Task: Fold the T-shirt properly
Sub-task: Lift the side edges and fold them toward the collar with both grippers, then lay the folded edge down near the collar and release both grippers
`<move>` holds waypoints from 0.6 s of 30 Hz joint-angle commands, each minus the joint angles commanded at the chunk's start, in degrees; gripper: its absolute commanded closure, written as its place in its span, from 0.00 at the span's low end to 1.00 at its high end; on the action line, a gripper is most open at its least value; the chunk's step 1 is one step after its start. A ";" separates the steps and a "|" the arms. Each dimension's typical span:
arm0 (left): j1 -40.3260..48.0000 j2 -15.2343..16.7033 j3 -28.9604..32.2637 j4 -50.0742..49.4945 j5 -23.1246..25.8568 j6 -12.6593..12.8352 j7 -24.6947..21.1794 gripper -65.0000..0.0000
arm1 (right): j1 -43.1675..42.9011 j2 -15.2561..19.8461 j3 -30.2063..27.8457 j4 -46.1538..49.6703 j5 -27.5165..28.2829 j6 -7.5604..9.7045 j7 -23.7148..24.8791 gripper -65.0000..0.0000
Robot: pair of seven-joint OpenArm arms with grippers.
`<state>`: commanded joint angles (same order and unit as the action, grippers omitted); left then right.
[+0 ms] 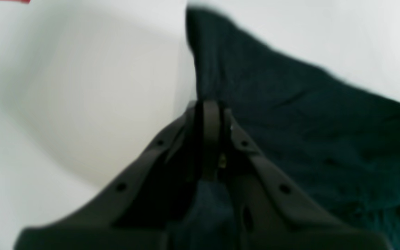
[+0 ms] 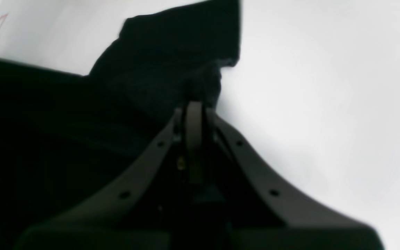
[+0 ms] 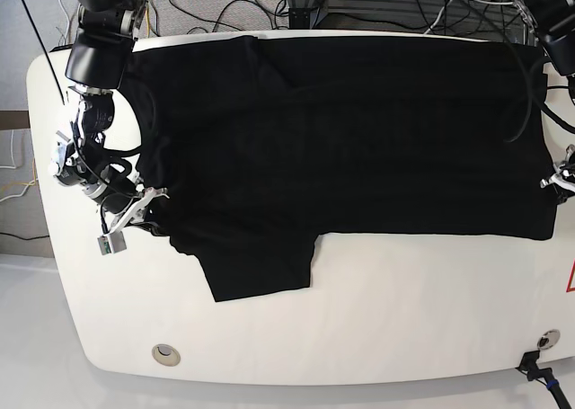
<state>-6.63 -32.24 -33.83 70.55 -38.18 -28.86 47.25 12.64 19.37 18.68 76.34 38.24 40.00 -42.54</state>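
Observation:
The black T-shirt (image 3: 359, 139) lies spread flat, plain side up, across the far half of the white table (image 3: 404, 319). One sleeve (image 3: 260, 265) points toward the front edge. At the shirt's left edge, beside that sleeve, my right gripper (image 3: 148, 202) is down on the cloth. The right wrist view shows that gripper (image 2: 193, 104) shut, with bunched T-shirt fabric (image 2: 172, 52) at its tips. My left gripper (image 3: 550, 184) sits at the shirt's right front corner. In the left wrist view, this gripper (image 1: 208, 104) is shut on T-shirt cloth (image 1: 307, 132), some of which shows between its fingers.
Cables (image 3: 359, 4) and arm mounts crowd the table's back edge. A round metal fitting (image 3: 164, 354) sits near the front left and another (image 3: 543, 342) near the front right. A red mark (image 3: 570, 279) shows at the right edge.

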 joint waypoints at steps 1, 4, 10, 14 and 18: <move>0.85 0.06 -0.33 1.02 -0.29 0.14 0.01 1.00 | -1.25 0.10 0.74 1.78 -0.09 0.00 -0.31 1.00; 3.33 0.15 -1.35 3.53 -1.17 0.27 0.13 1.00 | -5.39 0.29 3.64 6.68 0.01 0.00 -0.60 1.00; 7.61 0.39 -3.21 8.45 -2.45 0.51 0.54 1.00 | -12.82 0.49 9.84 13.83 0.58 0.00 -1.60 1.00; 10.82 0.40 -4.20 11.18 -3.12 0.53 0.95 1.00 | -16.95 0.63 13.31 16.14 1.41 0.00 -2.06 1.00; 11.01 -0.32 -4.11 11.02 -3.90 0.25 1.86 1.00 | -13.88 0.36 11.61 15.44 1.18 0.00 -1.99 1.00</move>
<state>4.38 -32.56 -37.94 81.57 -42.08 -28.61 49.11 -1.24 19.73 30.29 91.78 39.42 40.00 -44.53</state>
